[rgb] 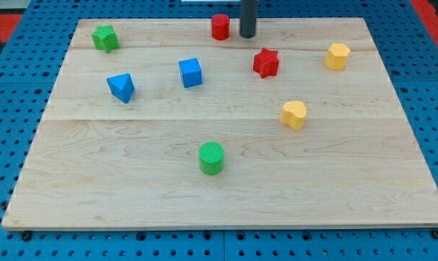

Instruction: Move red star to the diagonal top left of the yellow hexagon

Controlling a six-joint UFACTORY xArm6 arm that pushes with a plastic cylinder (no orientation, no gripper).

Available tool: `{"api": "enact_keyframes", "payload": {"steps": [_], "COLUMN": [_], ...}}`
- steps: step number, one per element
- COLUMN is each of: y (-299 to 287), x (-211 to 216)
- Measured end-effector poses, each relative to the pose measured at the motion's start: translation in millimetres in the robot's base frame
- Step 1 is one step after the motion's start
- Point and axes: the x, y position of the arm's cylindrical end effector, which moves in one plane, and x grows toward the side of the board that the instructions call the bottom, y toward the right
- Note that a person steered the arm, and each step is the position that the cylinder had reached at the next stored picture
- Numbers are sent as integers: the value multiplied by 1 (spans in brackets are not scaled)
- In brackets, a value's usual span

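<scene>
The red star [265, 62] lies on the wooden board at the upper middle right. The yellow hexagon [337, 56] lies to its right, near the board's right side, slightly higher in the view. My tip [247, 35] is the dark rod's lower end near the board's top edge, above and a little left of the red star and apart from it. It stands just right of the red cylinder [220, 27] with a small gap.
A yellow heart-shaped block [294, 114] lies below the star and to its right. A blue cube [191, 72] and a blue wedge-like block [121, 87] lie to the left. A green star [104, 38] is at the top left, a green cylinder [212, 157] lower middle.
</scene>
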Motion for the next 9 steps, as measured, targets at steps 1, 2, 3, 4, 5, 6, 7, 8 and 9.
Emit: {"api": "enact_keyframes", "payload": {"steps": [1,2,3,4,5,6,7,8,9], "y": [-1,-24,-59,-50,-31,-8,-6,18,10], "x": [-35,-36,-35,-25,-22,-34,-33,-32,15]}}
